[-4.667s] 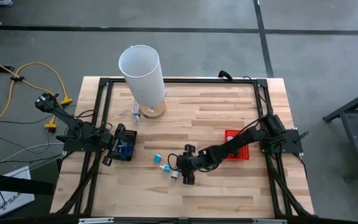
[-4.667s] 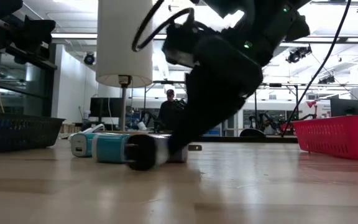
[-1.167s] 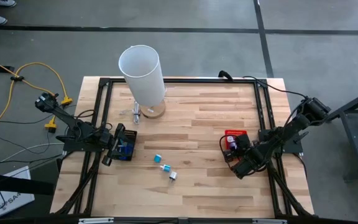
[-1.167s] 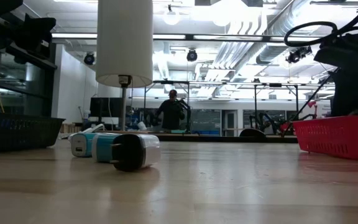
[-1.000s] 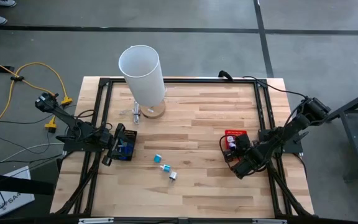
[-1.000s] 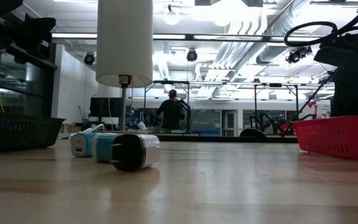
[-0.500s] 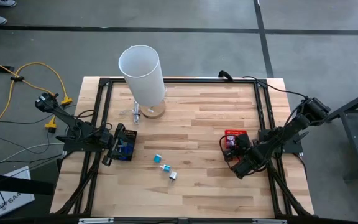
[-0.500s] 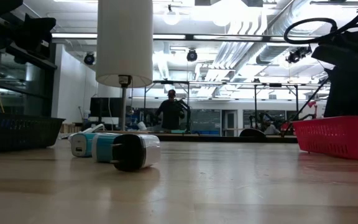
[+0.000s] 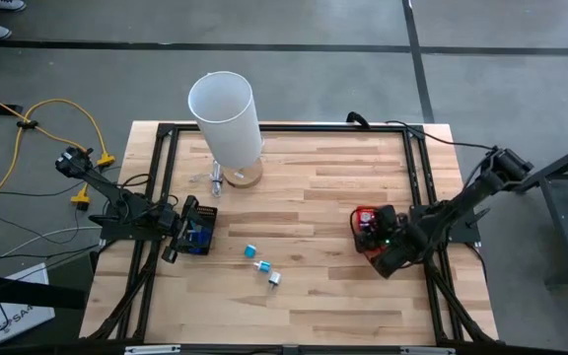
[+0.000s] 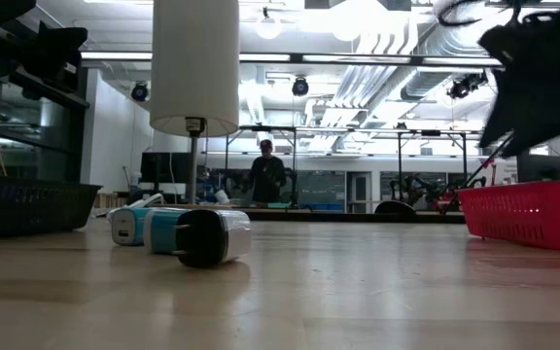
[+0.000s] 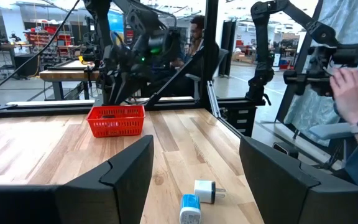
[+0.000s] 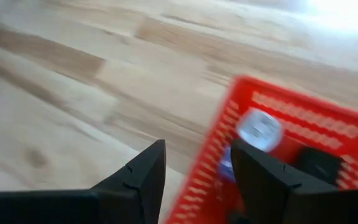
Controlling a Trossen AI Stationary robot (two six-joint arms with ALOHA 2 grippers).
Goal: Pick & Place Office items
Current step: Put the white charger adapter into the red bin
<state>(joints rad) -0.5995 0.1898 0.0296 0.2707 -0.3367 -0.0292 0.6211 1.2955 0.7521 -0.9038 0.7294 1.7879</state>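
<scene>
Wood table [image 9: 323, 177]: largest surface, with a tall white cylinder [image 9: 225, 118] at its far edge.

Red basket [image 10: 528, 214]: set at the right side, judged to be the drop point. The right claw [image 12: 194, 149] is held directly above it, fingers spread, nothing between them. This is read as a drop made, not a pick.

Dark basket [image 9: 203, 229]: at the left edge. The left claw [image 11: 194, 155] is parked over it, spread wide and empty, waiting.

Office items: a teal charger [image 11: 190, 208] and a white charger [image 11: 205, 190] lie mid-table, just beside each other, well apart from both claws. These are judged to be next.

View differences: the basket's contents, a white round piece [image 12: 260, 129] and a black piece [image 12: 319, 163], are shown together only by the right wrist view. From above they are partly hidden by the arm. A person's hand [image 11: 348, 87] is caught only by the left wrist view.
</scene>
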